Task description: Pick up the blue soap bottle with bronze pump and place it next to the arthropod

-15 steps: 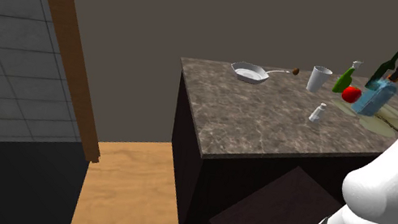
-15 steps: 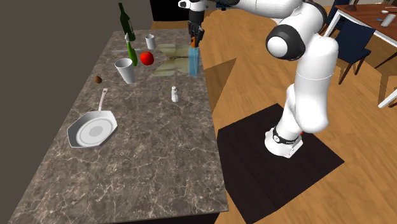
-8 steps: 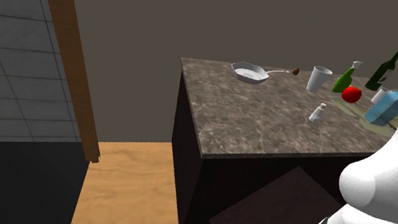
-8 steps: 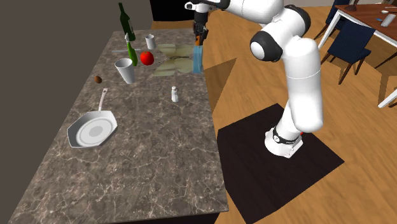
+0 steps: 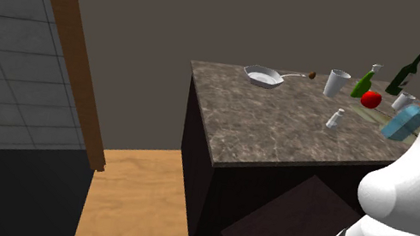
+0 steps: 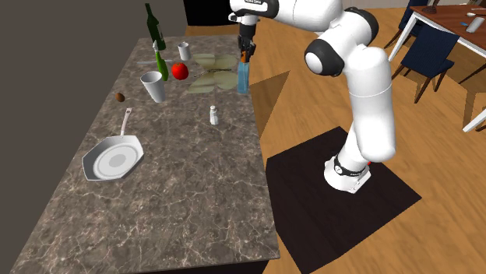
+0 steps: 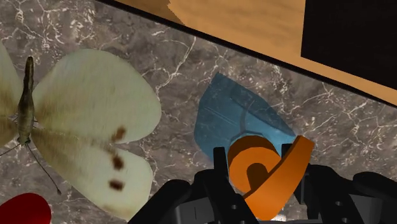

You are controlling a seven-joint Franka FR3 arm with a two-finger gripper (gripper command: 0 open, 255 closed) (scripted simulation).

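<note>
The blue soap bottle with an orange-bronze pump is at the counter's edge, right beside the pale butterfly. My gripper comes down on it from above, shut on the pump. In the wrist view the gripper clasps the pump, with the blue body below it and the butterfly's wing close alongside. In the shoulder view the bottle leans and is partly hidden behind my arm.
On the marble counter stand a red apple, green bottle, dark bottle, two white cups, a small shaker and a skillet. A table and chairs stand far right.
The gripper carried the bottle a little toward the counter's edge and lower, towards the right in the shoulder view. The arm's elbow swung across.
</note>
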